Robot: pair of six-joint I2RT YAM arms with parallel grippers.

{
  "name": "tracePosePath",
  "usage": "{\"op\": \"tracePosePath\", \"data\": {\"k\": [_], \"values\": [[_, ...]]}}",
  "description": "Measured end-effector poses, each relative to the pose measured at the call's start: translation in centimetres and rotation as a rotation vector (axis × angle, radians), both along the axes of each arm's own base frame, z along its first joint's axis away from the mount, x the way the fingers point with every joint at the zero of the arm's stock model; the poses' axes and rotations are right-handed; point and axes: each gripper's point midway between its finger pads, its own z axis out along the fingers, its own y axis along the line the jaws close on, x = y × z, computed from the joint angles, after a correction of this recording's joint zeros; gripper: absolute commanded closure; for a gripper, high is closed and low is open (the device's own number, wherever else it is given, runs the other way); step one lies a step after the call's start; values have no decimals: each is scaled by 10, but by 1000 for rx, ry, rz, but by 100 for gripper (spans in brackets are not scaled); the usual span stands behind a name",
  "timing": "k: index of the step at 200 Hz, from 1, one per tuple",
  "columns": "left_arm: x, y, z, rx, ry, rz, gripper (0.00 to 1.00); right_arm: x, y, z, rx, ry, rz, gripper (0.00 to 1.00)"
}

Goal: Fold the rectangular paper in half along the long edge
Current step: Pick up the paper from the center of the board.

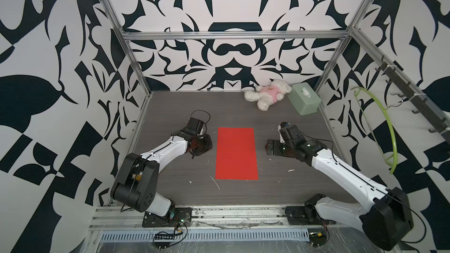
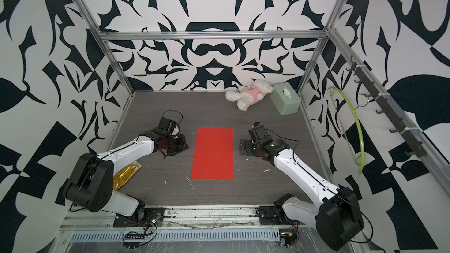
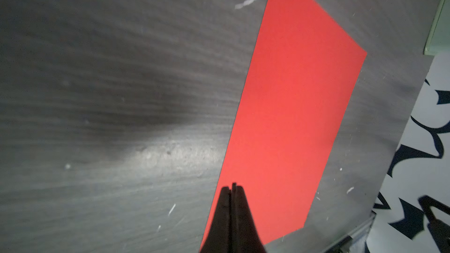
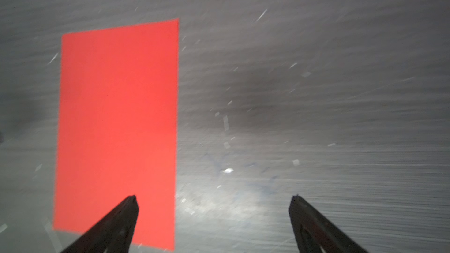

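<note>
The rectangular paper (image 1: 236, 154) (image 2: 213, 154) is a bright red sheet lying flat and unfolded mid-table, long edges running front to back. My left gripper (image 1: 203, 146) (image 2: 181, 145) hovers just left of its left long edge. Its fingers are pressed together with nothing between them, and in the left wrist view the shut tips (image 3: 232, 187) point over the paper (image 3: 292, 118) near its edge. My right gripper (image 1: 269, 147) (image 2: 242, 147) stands a little right of the right long edge. In the right wrist view it (image 4: 215, 200) is open wide and empty, one finger overlapping the paper (image 4: 117, 130).
A white plush bear (image 1: 267, 93) in a pink top and a pale green box (image 1: 304, 99) sit at the back right corner. A yellow packet (image 2: 126, 174) lies under the left arm. A green hanger (image 1: 387, 127) hangs on the right wall. Metal frame posts edge the table.
</note>
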Motion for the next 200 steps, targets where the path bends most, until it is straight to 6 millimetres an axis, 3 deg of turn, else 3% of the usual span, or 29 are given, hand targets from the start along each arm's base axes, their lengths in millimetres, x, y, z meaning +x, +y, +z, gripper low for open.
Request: {"op": "tracePosePath", "data": {"k": [45, 75, 107, 153, 200], "values": [[-16, -9, -3, -65, 64, -27, 100, -10, 30, -19, 126, 134, 70, 1], [-16, -11, -6, -70, 75, -35, 100, -11, 39, -32, 165, 181, 90, 1], [-19, -10, -23, -49, 119, -43, 100, -12, 39, -60, 176, 244, 88, 1], [-20, -11, -30, -34, 127, -67, 100, 3, 35, -79, 210, 272, 57, 1], [-11, -15, -28, -3, 67, -123, 100, 20, 47, -77, 253, 235, 82, 1]]}}
